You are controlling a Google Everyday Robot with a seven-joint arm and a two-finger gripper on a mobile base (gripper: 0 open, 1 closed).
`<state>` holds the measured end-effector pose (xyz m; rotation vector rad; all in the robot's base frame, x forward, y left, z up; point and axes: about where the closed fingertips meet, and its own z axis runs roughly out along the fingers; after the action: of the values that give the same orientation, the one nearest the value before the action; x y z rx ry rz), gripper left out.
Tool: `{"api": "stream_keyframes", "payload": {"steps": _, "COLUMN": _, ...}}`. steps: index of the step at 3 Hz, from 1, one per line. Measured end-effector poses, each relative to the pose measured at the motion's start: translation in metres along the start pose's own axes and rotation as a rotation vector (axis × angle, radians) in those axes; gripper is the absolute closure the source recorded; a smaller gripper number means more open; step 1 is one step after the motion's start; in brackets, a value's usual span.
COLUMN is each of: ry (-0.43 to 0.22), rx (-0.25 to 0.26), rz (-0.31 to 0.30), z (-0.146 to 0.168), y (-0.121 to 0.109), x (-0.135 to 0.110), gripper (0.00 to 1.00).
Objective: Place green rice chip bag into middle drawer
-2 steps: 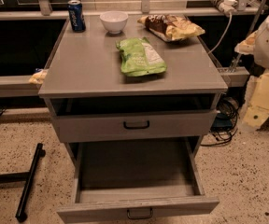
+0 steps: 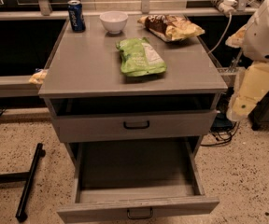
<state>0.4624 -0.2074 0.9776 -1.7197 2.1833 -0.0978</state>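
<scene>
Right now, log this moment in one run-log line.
green rice chip bag flat on cabinet top | middle drawer open | gripper right of cabinet top, apart from bag | grasp not started

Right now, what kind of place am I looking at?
Likely a lab or workshop mock-up: a grey cabinet with its bottom drawer pulled open, a green chip bag, can and bowl on top, cables on a speckled floor. The robot's gripper hangs right of the cabinet.
</scene>
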Motion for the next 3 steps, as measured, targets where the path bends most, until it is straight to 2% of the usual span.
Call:
{"api": "stream_keyframes", "payload": {"steps": 2, "ry": -0.110, "rx": 0.026, "rz": 0.014, "z": 0.036, "y": -0.058, "x": -0.036, "gripper": 0.00}}
{"api": "stream_keyframes", "payload": {"steps": 3, "ry": -0.110, "rx": 0.026, "rz": 0.014, "z": 0.036, "y": -0.058, "x": -0.036, "gripper": 0.00}}
